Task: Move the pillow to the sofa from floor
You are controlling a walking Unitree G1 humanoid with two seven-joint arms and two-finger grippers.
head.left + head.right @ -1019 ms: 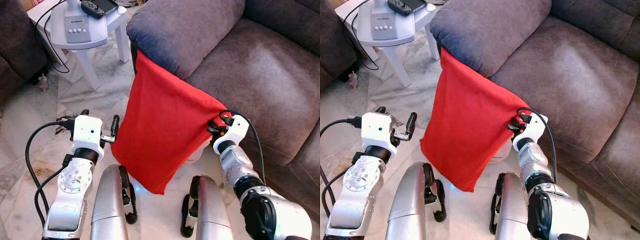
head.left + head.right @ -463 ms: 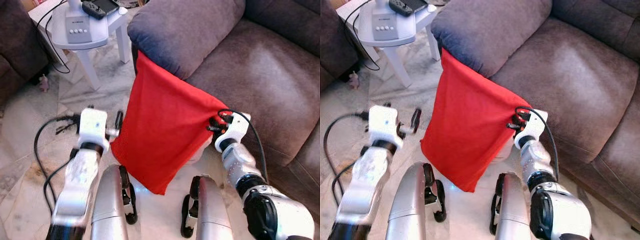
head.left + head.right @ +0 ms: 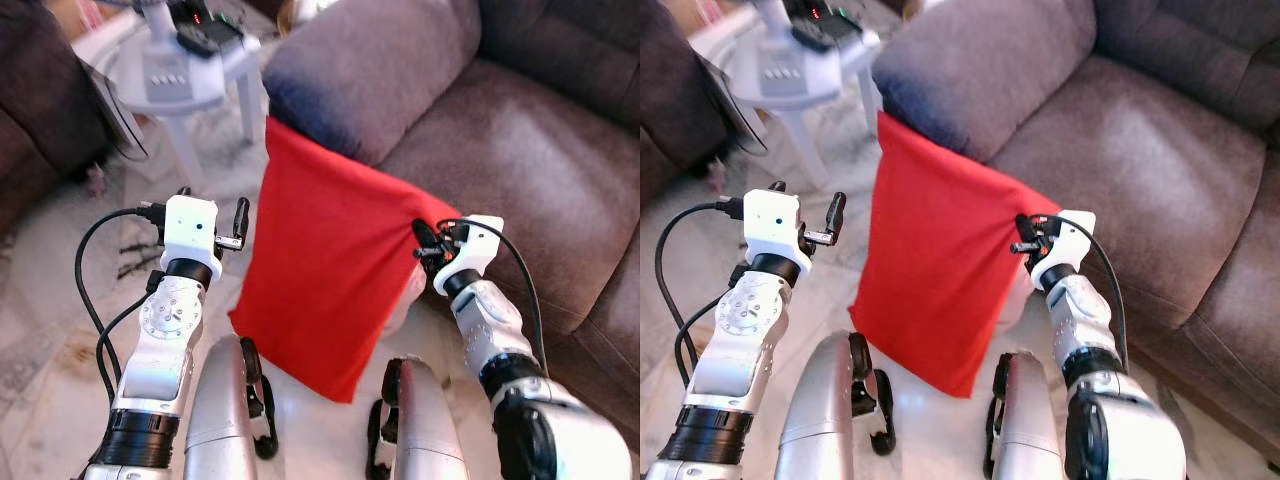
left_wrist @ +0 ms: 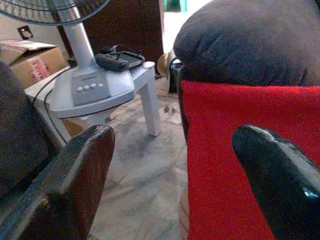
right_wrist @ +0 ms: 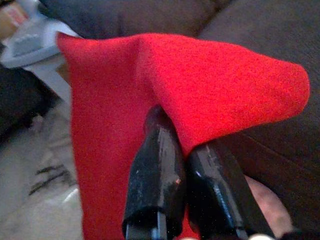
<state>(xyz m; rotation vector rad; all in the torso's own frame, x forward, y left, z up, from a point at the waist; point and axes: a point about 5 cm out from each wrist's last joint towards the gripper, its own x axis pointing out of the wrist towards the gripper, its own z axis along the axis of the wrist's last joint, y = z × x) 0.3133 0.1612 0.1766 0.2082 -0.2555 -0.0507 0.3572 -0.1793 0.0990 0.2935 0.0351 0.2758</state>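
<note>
At the left of the head view my left gripper is raised in the air, its two fingers spread apart and holding nothing; in its wrist view the red pillow lies off to the right, partly behind the right finger. In the middle of the frame this pillow hangs as a flat red sheet, its long axis going down from the upper middle to the lower middle. Its top edge is against the sofa's armrest, and its lower corner hangs above the pale floor. Right of centre, my right gripper is pressed together on the pillow's upper right corner. The sofa seat lies further to the right and up. I judge the right arm must carry the corner that way, as it is nearer.
</note>
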